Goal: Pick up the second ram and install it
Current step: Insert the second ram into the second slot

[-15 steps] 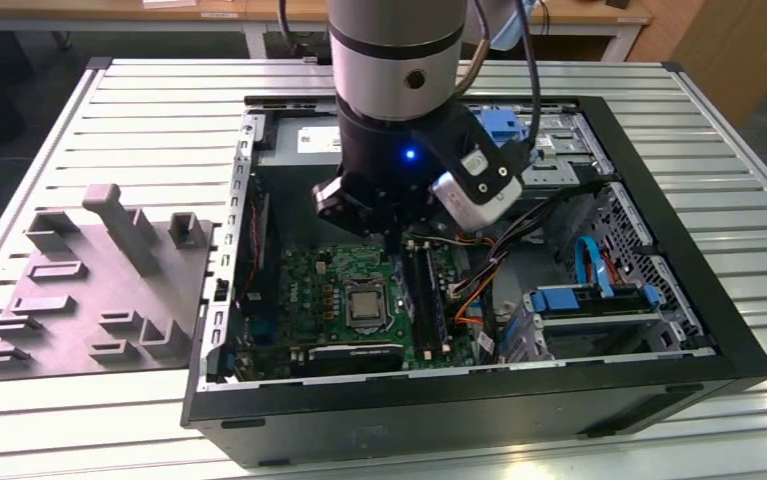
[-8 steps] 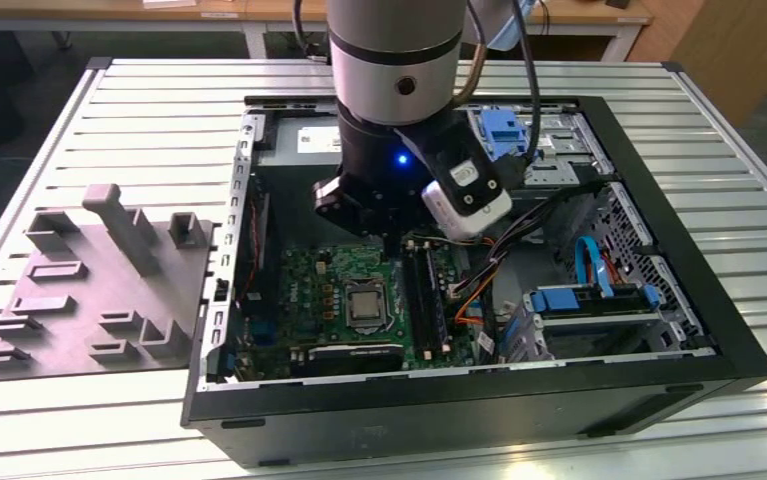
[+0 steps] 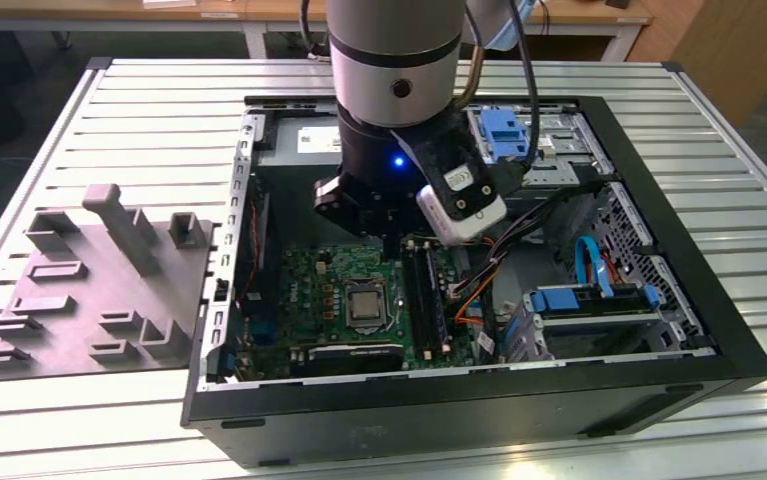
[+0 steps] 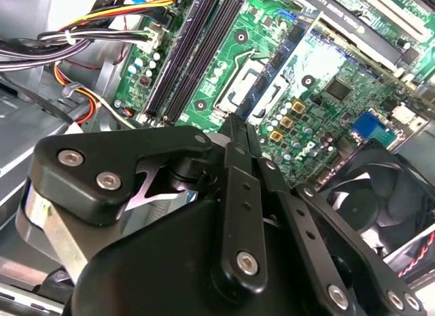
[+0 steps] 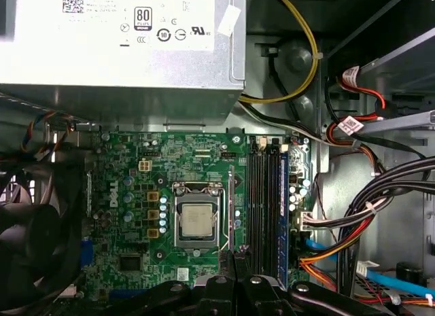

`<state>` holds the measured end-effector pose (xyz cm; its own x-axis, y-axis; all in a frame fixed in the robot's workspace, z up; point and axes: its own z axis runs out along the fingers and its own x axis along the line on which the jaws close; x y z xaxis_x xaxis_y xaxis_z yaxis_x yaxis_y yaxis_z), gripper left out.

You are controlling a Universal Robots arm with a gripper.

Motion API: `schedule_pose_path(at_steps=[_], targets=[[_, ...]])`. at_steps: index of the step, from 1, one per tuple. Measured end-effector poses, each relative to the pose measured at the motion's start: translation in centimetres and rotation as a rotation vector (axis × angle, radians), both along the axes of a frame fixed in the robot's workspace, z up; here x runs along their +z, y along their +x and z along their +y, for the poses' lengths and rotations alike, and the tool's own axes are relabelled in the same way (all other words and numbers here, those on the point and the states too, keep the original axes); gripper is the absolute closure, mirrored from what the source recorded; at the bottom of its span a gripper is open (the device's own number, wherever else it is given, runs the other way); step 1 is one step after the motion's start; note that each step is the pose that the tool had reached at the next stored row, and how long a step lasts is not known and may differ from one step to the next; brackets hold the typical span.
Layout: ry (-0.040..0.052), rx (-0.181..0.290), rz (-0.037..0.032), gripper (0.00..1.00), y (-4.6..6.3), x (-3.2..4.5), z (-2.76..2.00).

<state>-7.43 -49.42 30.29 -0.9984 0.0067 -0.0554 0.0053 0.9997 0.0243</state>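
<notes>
1. In my exterior view, a slatted metal table carries everything. Near its edge on the exterior view's left lies a grey moulded fixture of upright blocks and recesses. I see no blue stick on it.
2. In the middle of the table sits an open black computer case. A green motherboard lies flat on its floor, with a processor socket at the board's middle.
3. My gripper hangs inside the case, low over the board, at the socket's corner nearest the black memory slots. In the second wrist view its two black fingers grip a thin memory stick by one end.
4. A dark-blue memory stick stands on edge in the outermost slot, the one nearest the cable bundle. The second ram is in my gripper, so I take this one to be the first. The gripper is near it, not touching.
5. My judgement on handling:
   - The stick is light, thin and stiff, but fragile, and its chips and contact edge should not be pinched.
   - The safest hold is across the two flat faces, mid-length, close to the top edge.
   - Those faces look smooth, so it may slip.
   - Uneven pressure could tilt it in its slot.
</notes>
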Motion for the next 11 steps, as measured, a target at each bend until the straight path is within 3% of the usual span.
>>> schedule_pose_path(at_steps=[11], targets=[[-0.0001, 0.019, 0.0001, 0.89, 0.83, -0.63, 0.00]])
